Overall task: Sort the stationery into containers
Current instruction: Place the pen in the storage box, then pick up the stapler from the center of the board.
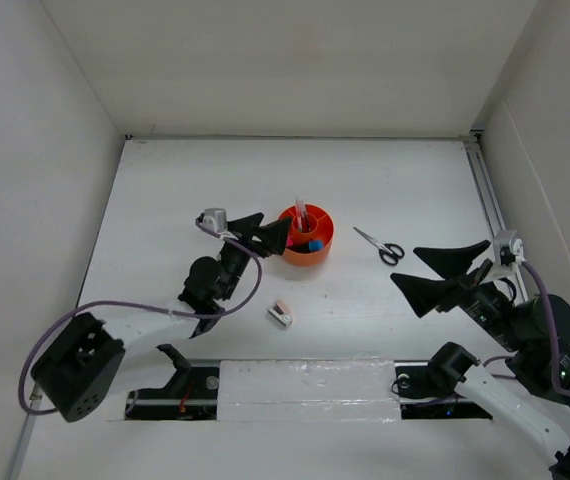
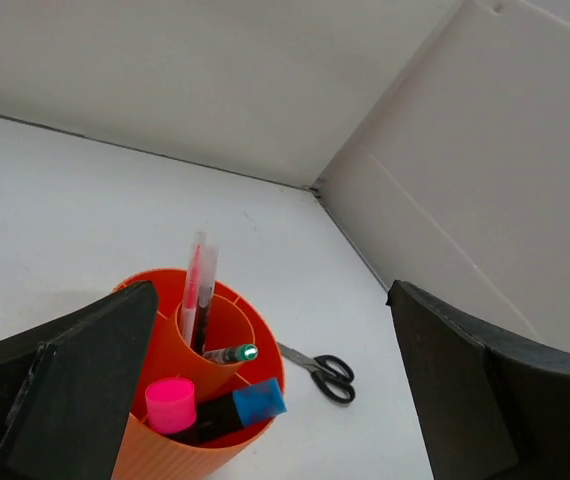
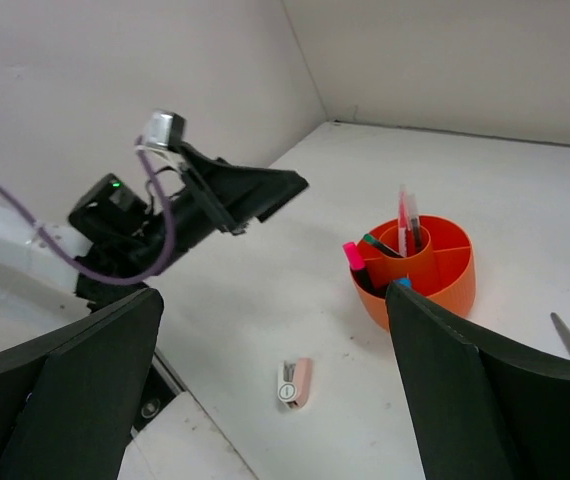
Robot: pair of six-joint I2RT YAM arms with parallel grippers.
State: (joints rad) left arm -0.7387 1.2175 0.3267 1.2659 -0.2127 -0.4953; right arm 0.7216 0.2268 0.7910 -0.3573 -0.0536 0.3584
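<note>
- The left gripper (image 1: 273,228) has its jaws wide apart and holds nothing. The orange organiser (image 1: 325,241) stands straight ahead of them, its rim just beside the fingertips.
- Back from those jaws, toward the arm bases, the pink-white clip (image 1: 281,314) lies loose on the bench (image 1: 165,200), not yet sorted.
- In the organiser, the pink-capped marker (image 2: 170,405) and blue-capped marker (image 2: 258,400) share a wedge. A dark pen (image 2: 230,354) sits beside them, and the pink pen (image 2: 193,285) stands in the central cup. Most of the sorting looks done, though no eraser shows anywhere.
- Between the two sets of jaws, the scissors (image 1: 381,246) lie flat on the bench, also waiting.
- The right gripper (image 1: 405,267) has its jaws apart and empty, near the scissors and pointing toward them.
- Bare bench surrounds both leftover items. The right wall (image 1: 555,150) stands closest, behind the right arm, so approaches look unobstructed.
</note>
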